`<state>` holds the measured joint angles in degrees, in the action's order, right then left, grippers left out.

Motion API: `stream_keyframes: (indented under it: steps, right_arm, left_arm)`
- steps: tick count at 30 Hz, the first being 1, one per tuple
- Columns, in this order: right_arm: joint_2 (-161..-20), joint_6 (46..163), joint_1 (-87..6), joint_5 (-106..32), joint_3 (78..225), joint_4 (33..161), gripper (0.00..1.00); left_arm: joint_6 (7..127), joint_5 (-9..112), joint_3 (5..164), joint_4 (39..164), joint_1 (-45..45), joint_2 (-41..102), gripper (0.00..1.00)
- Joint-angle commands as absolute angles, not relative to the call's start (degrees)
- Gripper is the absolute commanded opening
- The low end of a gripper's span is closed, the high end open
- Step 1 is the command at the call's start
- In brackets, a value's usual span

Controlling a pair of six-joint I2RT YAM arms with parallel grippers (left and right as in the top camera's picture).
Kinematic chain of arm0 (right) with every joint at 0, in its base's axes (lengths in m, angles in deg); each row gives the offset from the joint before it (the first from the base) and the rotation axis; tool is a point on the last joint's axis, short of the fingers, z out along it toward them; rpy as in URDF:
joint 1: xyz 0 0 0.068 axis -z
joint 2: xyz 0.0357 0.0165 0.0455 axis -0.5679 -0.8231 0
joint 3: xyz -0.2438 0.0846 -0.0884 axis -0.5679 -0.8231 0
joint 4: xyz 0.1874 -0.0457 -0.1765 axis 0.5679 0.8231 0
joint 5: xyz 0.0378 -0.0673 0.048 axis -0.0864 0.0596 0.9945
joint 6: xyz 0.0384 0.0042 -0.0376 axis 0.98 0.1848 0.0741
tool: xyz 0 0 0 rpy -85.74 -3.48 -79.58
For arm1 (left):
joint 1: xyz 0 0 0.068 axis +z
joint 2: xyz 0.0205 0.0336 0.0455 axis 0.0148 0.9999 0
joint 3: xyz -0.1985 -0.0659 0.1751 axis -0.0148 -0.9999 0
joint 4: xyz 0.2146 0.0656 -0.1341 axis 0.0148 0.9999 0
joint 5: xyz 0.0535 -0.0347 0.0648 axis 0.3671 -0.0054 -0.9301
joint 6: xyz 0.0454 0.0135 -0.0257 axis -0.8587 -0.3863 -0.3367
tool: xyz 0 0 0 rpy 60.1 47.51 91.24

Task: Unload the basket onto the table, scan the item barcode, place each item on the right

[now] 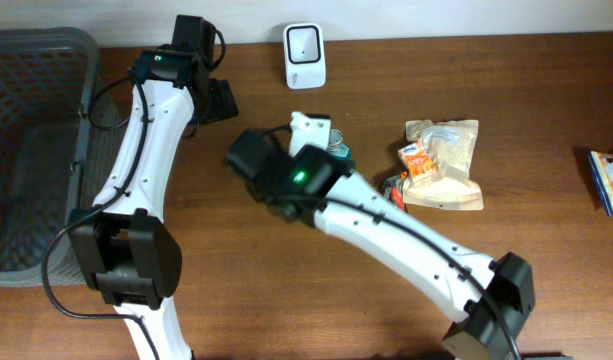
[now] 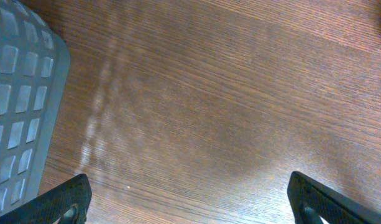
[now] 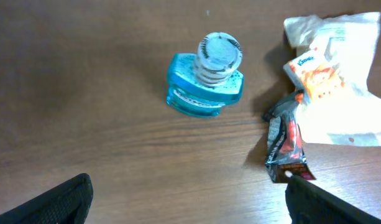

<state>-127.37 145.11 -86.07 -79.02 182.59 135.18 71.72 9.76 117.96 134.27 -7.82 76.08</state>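
teal-blue plastic bottle with a white ribbed cap [image 3: 206, 78] sits on the brown wooden table [image 3: 84, 74], seen from above with the cap facing the right wrist camera. the right gripper [image 3: 190, 208] hangs over it with its two dark fingers [image 3: 59, 202] spread wide at the bottom corners of that view. the bottle lies ahead of the tips and about midway between them, apart from both, so nothing is pinched. just to the bottle's right lie a dark wrapper with red print [image 3: 286, 143] and a pale crinkled bag with an orange label [image 3: 330, 68], the wrapper close to the right-hand finger's tip. overhead, the white box-shaped barcode scanner [image 1: 304, 55] stands near the table's far edge, beyond the bottle. the left gripper [image 2: 190, 208] is also spread wide over bare wood, empty, with the grey plastic mesh basket [image 2: 16, 106] beside its left finger.
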Motion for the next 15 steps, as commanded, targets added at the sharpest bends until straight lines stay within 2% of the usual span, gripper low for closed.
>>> stream_keyframes:
  steps: [1,5,11,15]
  right_arm:
    - [-126.13,156.83,-85.96,-88.59,179.44,134.87,0.98]
    - [-126.98,157.22,-85.91,-90.95,171.47,126.94,0.99]
    - [-127.09,156.74,-85.43,-97.55,159.64,107.83,0.98]
    - [-127.57,151.02,-83.44,-97.35,156.3,101.47,0.98]
  left_arm:
    - [72.44,9.56,117.8,134.37,-8.1,76.98,0.99]
    - [72.44,9.56,117.8,134.35,-8.1,76.98,0.99]
    - [72.44,9.56,117.8,134.35,-8.1,76.98,0.99]
    - [72.44,9.56,117.8,134.35,-8.1,76.98,0.99]
